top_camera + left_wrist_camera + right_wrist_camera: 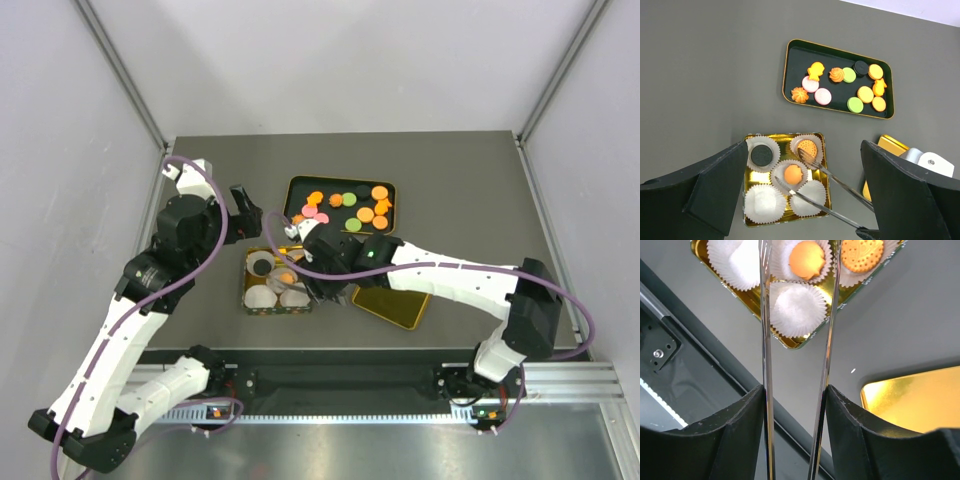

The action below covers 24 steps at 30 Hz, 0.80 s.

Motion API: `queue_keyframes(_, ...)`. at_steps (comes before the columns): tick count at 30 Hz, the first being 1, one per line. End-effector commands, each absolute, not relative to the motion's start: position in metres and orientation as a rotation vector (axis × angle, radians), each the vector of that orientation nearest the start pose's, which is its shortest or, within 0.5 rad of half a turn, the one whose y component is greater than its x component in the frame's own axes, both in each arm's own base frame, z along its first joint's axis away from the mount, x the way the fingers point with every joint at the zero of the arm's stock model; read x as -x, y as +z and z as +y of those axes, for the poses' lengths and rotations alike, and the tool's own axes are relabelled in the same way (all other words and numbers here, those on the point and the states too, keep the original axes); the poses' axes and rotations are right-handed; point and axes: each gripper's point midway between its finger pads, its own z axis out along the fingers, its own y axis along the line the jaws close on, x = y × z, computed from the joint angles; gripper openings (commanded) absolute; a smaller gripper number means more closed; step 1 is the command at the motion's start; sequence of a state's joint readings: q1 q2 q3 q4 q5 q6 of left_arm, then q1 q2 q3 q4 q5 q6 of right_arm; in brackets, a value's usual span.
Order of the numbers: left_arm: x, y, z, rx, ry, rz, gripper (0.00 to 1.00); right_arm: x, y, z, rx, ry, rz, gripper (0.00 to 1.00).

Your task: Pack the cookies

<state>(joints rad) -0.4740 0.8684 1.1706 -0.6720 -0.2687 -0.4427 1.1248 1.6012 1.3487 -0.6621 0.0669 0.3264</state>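
Several cookies lie in a black tray [300, 186], also in the left wrist view [800, 60]. A gold tin [247, 301] [757, 176] holds white paper cups. One cup has a dark cookie [760, 155], one a round orange cookie [793, 174] [807, 259], one a dotted orange biscuit [808, 148] [862, 253]. Two cups [762, 203] are empty. My right gripper [335, 285] [796, 390] is part open, holding metal tongs [840, 182] [765, 340]. The tong tips are spread, one on each side of the round orange cookie. My left gripper [245, 210] [804, 145] is open and empty, above the tin.
A gold lid [395, 306] [890, 145] [920, 400] lies right of the tin, under my right arm. The table's near edge and a metal rail [670, 340] run just in front of the tin. Grey walls enclose the table.
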Motion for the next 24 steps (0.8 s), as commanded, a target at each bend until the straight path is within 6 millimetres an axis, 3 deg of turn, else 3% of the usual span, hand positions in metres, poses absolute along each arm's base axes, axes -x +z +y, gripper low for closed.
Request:
queue_keyframes(1, -0.269, 0.337, -0.104, 0.156, -0.375, 1.874, 0.99, -0.178, 0.191, 0.368, 0.906, 0.556, 2.265, 0.5)
queue_keyframes(5, -0.268, 0.34, -0.103, 0.156, -0.374, 1.864, 0.99, -0.198, 0.222, 0.351, 0.812, 0.534, 2.209, 0.49)
queue_keyframes(8, -0.268, 0.341, -0.103, 0.157, -0.377, 1.863, 0.99, -0.225, 0.237, 0.326, 0.709, 0.503, 2.196, 0.49)
queue_keyframes(11, -0.267, 0.342, -0.102, 0.157, -0.379, 1.86, 0.99, -0.253, 0.242, 0.299, 0.609, 0.442, 2.198, 0.48)
queue_keyframes(15, -0.267, 0.341, -0.103, 0.157, -0.379, 1.865, 0.99, -0.289, 0.228, 0.262, 0.489, 0.324, 2.241, 0.48)
queue_keyframes(24, -0.269, 0.341, -0.105, 0.15, -0.381, 1.869, 0.99, -0.332, 0.186, 0.23, 0.374, 0.182, 2.323, 0.47)
